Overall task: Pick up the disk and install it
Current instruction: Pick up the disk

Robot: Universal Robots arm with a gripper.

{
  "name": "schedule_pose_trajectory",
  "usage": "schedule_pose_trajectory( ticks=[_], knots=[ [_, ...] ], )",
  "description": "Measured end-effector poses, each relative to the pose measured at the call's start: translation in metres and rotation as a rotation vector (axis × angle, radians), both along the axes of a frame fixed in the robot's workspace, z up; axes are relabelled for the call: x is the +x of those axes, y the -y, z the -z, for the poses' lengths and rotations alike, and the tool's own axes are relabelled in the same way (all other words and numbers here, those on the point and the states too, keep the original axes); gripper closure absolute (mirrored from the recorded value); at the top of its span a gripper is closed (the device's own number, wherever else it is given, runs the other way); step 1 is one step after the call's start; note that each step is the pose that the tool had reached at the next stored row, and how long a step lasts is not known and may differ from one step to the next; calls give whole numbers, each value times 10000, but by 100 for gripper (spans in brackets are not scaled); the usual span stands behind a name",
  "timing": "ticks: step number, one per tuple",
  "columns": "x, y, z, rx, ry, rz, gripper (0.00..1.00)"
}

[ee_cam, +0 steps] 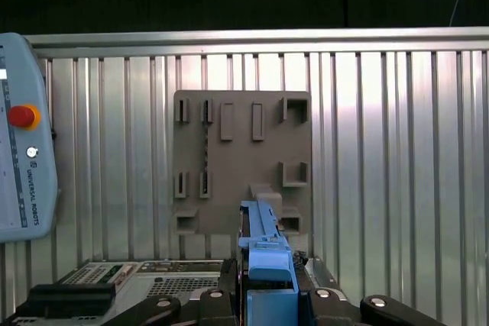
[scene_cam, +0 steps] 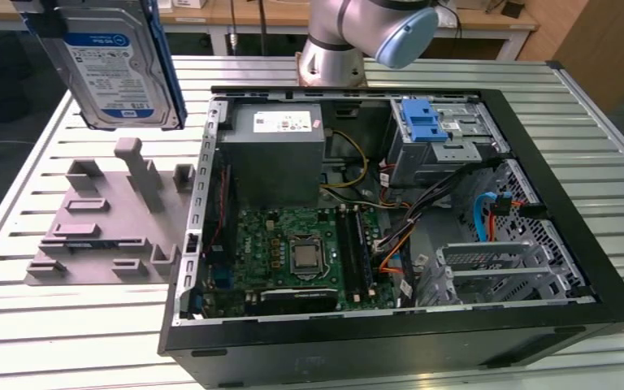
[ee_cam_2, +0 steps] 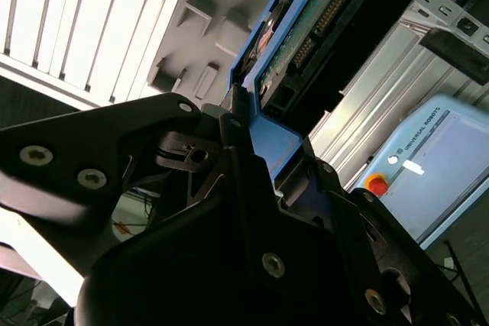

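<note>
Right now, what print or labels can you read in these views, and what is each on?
White-and-blue label on the disk: print too small to read.
White sticker on the power supply: too small to read.
Teach pendant, near its red button: a maker's mark, not quoted.
Motherboard: markings too small to read.

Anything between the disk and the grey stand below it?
Nothing. In the exterior view the disk hangs above the stand with only air between. The end effector grips it in both wrist views.
</note>
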State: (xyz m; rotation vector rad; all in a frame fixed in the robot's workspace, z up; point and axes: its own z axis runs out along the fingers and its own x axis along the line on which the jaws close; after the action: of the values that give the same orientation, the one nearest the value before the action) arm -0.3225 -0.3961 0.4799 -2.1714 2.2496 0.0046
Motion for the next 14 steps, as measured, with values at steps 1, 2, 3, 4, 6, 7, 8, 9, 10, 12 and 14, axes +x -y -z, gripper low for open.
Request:
schedule_pose_trajectory(
  ticks=[1, 2, 3, 4, 6, 7, 8, 9, 10, 12, 14],
  knots=[
    [18, 1, 0, 0, 0, 0, 64],
    [35, 1, 0, 0, 0, 0, 64],
    [53, 1, 1, 0, 1, 0, 64],
    [71, 1, 1, 0, 1, 0, 64],
    [105, 1, 0, 0, 0, 0, 64],
    [123, 2, 1, 0, 1, -1, 64],
    [140, 2, 1, 1, 1, -1, 64],
    [156, 2, 0, 0, 0, -1, 64],
    [173, 2, 0, 0, 0, -1, 64],
    [206, 2, 0, -1, 0, 0, 64],
    [240, 3, 0, 0, 0, 0, 64]
  ],
)
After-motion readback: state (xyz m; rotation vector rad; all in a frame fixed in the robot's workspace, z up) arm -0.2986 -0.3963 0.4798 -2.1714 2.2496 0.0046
